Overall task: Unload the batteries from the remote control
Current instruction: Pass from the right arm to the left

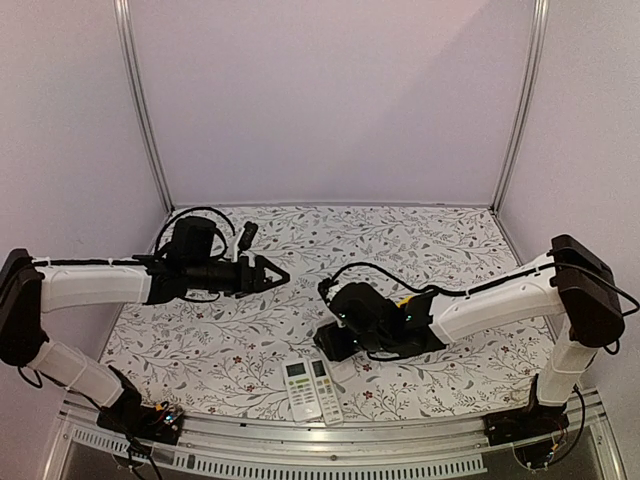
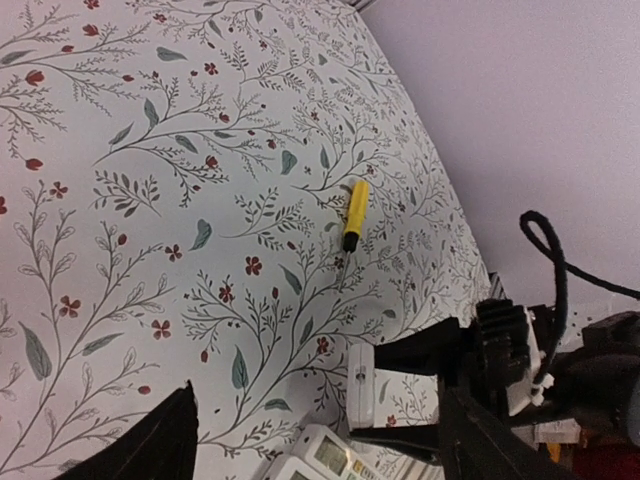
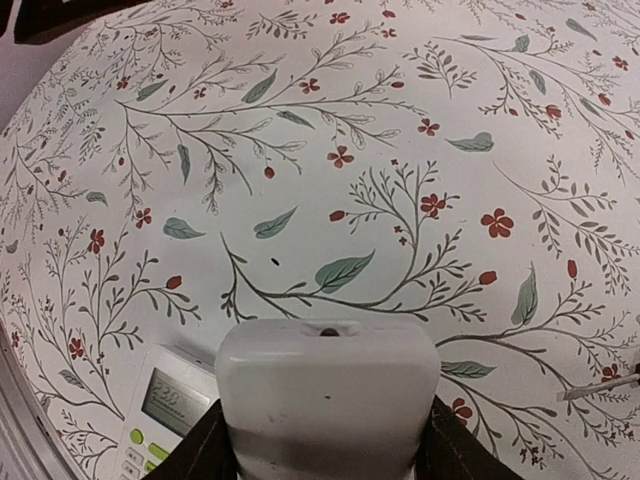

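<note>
My right gripper (image 1: 336,345) is shut on a white remote control (image 3: 328,385), its fingers (image 3: 198,452) pressed against both sides and its end face towards the camera. In the left wrist view the same remote control (image 2: 361,385) hangs just above the table between the right arm's black fingers. The left gripper (image 1: 274,272) hovers over the table's left middle, open, with nothing between its fingers (image 2: 160,440). The batteries are hidden.
Two more white remotes (image 1: 297,389) (image 1: 323,386) lie side by side at the near edge, each showing a display (image 3: 165,405). A yellow-handled screwdriver (image 2: 354,213) lies on the floral cloth behind the right arm. White walls close in the table.
</note>
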Available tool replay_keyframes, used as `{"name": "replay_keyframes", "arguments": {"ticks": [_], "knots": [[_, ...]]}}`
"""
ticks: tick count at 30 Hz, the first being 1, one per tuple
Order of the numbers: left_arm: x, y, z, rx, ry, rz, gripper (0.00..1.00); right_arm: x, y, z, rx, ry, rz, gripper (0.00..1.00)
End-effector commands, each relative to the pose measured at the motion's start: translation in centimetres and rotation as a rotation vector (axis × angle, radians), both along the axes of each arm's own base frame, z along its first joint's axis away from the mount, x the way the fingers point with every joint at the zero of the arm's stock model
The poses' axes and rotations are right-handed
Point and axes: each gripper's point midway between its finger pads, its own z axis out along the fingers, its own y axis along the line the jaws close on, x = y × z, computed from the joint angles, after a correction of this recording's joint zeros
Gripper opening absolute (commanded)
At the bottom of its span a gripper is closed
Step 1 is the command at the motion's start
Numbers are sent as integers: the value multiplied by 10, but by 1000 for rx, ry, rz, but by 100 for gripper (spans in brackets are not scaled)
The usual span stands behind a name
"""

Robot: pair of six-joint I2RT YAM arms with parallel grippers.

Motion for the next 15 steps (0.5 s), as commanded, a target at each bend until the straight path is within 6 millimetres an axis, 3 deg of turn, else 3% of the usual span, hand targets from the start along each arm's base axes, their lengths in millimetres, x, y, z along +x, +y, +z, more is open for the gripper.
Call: {"name": "replay_keyframes", "arguments": {"ticks": [1,7,15], "knots": [[-4,-14,-6,-30,33,-51,79,-5,8,19,58,-44,59,55],[-18,-30,-24,-46,115,-136,72,-6,10,31,79,-88,79,55],[-38,-58,-29,-106,187,-247,66,-6,12,29,59,-100,89,55]]}}
